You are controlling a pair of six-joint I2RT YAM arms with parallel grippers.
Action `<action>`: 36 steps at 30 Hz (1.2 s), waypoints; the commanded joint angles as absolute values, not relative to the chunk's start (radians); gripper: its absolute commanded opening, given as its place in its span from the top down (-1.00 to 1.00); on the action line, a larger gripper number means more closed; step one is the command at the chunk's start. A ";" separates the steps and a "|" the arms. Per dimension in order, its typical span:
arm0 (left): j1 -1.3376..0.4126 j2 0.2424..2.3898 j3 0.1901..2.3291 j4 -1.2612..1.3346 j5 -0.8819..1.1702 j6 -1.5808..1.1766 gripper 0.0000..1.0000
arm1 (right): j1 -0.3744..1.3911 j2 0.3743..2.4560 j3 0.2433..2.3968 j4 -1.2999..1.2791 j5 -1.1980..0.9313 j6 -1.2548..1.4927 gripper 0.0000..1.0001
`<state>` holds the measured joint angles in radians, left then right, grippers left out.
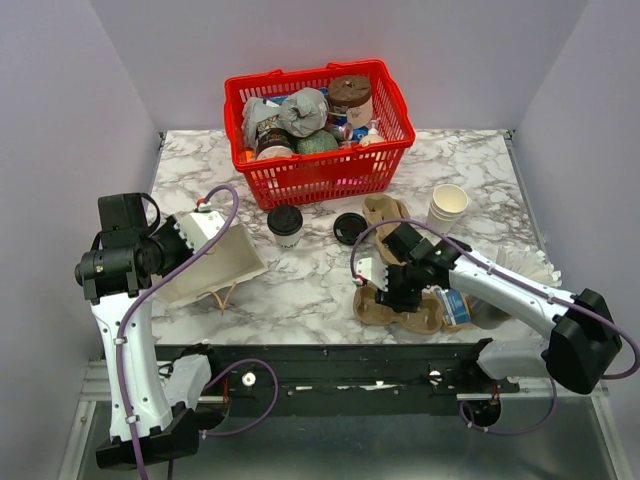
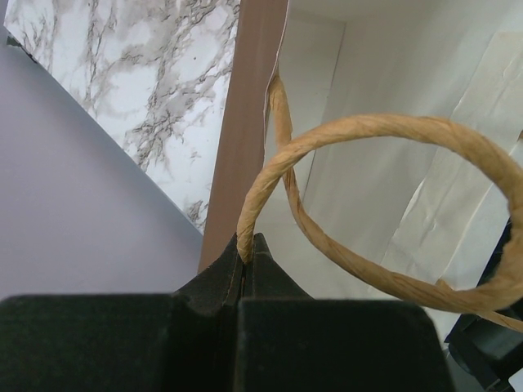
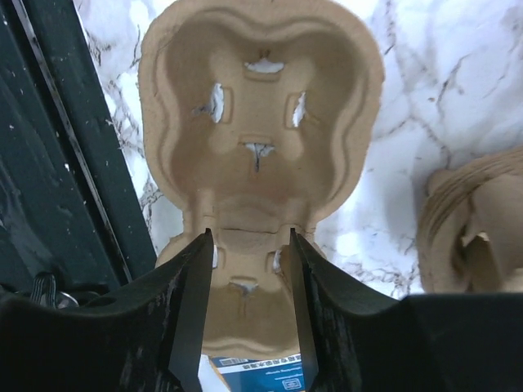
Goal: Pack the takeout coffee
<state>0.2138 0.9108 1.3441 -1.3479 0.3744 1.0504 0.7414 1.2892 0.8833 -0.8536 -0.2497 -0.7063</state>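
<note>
pinching bag handle (image 2: 359, 131) in your left gripper (image 2: 248, 245), right gripper (image 3: 249, 278) spread over carrier (image 3: 261, 106); takeout coffee (image 1: 285, 226) not yet packed.

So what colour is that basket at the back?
The basket is bright red; the top external view shows it best.

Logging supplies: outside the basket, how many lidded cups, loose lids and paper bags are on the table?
White paper cup with black dome lid: 1
Loose black round plastic lid: 1
White paper bag, twisted-paper handles: 1
Total: 3
</note>
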 commanded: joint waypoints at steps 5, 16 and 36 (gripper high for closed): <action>0.212 0.916 1.331 -1.448 0.385 1.058 1.00 | 0.747 1.315 0.833 -0.830 -0.206 -0.690 -0.06; 0.210 0.917 1.325 -1.445 0.385 1.052 1.00 | 0.747 1.368 0.853 -0.787 -0.186 -0.663 -0.04; 0.212 0.905 1.296 -1.425 0.380 1.031 1.00 | 0.747 1.364 0.828 -0.752 -0.141 -0.531 0.03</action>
<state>0.2138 0.9142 1.3178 -1.3327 0.3744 1.0424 0.7418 1.3617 0.8421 -0.7776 -0.1703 -0.5526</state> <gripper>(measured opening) 0.014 0.487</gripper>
